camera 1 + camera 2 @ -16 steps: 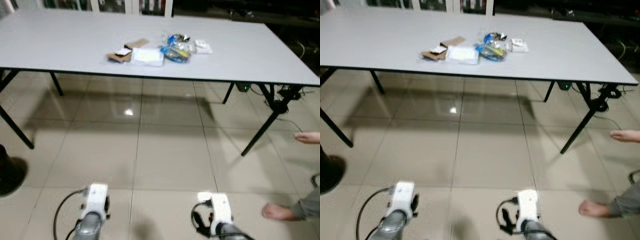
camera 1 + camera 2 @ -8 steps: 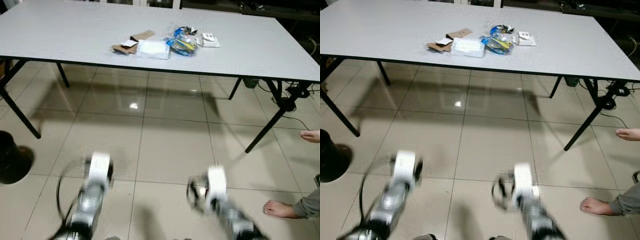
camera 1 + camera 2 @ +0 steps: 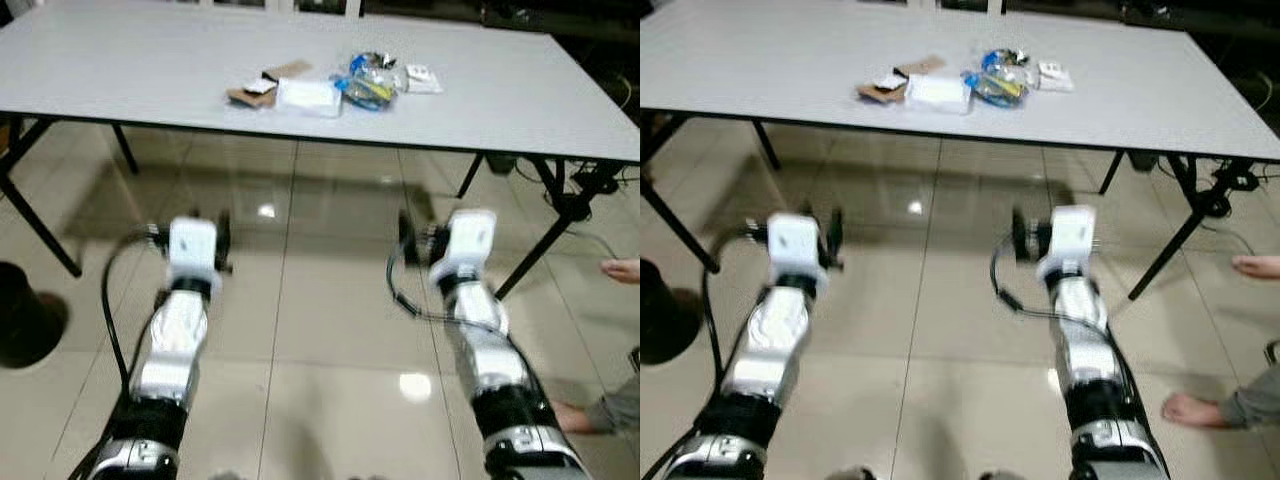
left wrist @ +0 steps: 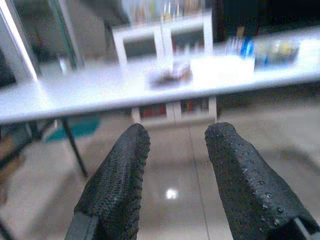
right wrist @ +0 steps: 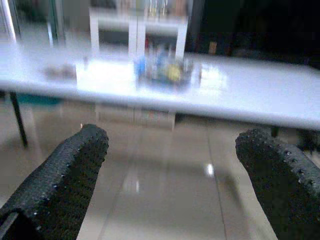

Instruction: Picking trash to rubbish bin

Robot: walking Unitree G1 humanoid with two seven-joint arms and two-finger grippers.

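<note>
Nearest, both arms reach forward over the tiled floor [image 3: 330, 330], short of the table, the left gripper [image 4: 175, 145] with its fingers a modest way apart and the right gripper [image 5: 170, 150] spread wide, both empty, apparently readied for a reach. Beyond them stands the white table [image 3: 120, 70], and at its near middle lies the trash: torn cardboard [image 3: 262, 88], a white packet [image 3: 308, 96], and a crumpled clear wrapper with blue and yellow [image 3: 368, 82], clustered for picking. A dark rounded object [image 3: 22, 325], possibly the bin, sits on the floor at the left.
</note>
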